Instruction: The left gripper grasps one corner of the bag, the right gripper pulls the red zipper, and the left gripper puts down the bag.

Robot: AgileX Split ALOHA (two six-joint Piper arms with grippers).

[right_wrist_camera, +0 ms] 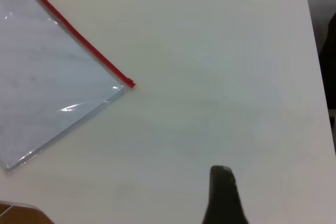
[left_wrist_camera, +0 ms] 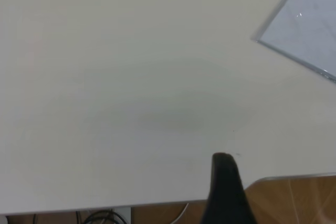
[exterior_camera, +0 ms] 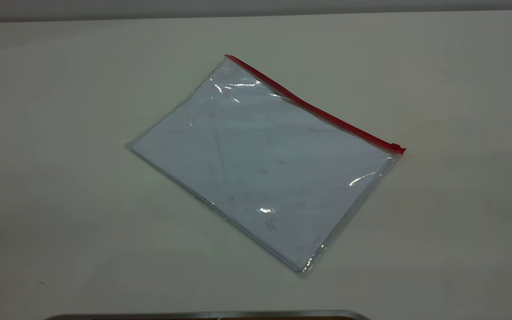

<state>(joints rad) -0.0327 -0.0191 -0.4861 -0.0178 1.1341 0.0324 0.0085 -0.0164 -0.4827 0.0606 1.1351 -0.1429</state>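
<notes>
The bag (exterior_camera: 265, 169), a clear flat pouch with a white sheet showing through, is laid skewed at the middle of the white table (exterior_camera: 60, 133). The red zipper (exterior_camera: 314, 109) is run along its far edge, the slider (exterior_camera: 397, 148) at the right-hand end. Nothing is held by the left gripper (left_wrist_camera: 224, 182) or the right gripper (right_wrist_camera: 223, 192); their opening cannot be told.

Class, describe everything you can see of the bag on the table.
The bag is a flat, rectangular, clear plastic pouch, glossy with glints, with a white sheet showing inside. A red zipper runs along its far long edge, its slider at the right-hand end. It lies flat and askew on the white table. Nothing else touches it.
</notes>
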